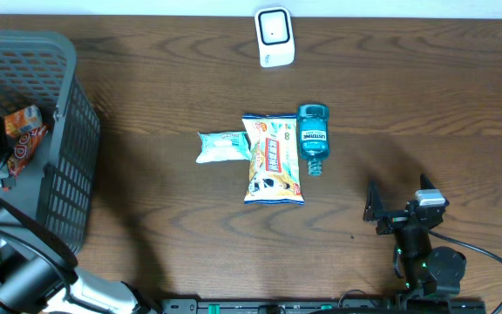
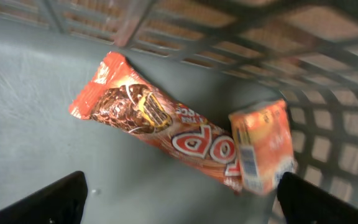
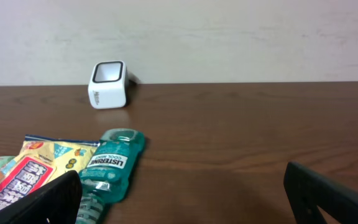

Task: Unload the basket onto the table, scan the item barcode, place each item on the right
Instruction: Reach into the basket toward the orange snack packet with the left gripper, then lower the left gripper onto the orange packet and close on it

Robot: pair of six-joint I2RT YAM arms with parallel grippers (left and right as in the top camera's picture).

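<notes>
Dark wooden table (image 1: pixel 425 113) lying under a pale wall | left gripper (image 2: pixel 179 204) hanging inside grey basket (image 1: pixel 64 166), fingers spreading wide, gripping nothing | chocolate wrapper (image 2: pixel 160 127) and orange carton (image 2: pixel 263 146) lying just ahead of it | right gripper (image 3: pixel 182 204) gaping, idling low | mouthwash bottle (image 3: pixel 110 165) and snack bag (image 3: pixel 30 177) lying ahead-left, scanner (image 3: pixel 107 84) standing farther beyond.

The overhead view looks straight down from afar on the whole surface (image 1: pixel 425 113). The left wrist view peers closely into the basket (image 2: pixel 36 124). The right wrist view sits low, facing across to the scanner (image 3: pixel 109 84) and mouthwash bottle (image 3: pixel 114 162), both shared with overhead.
</notes>
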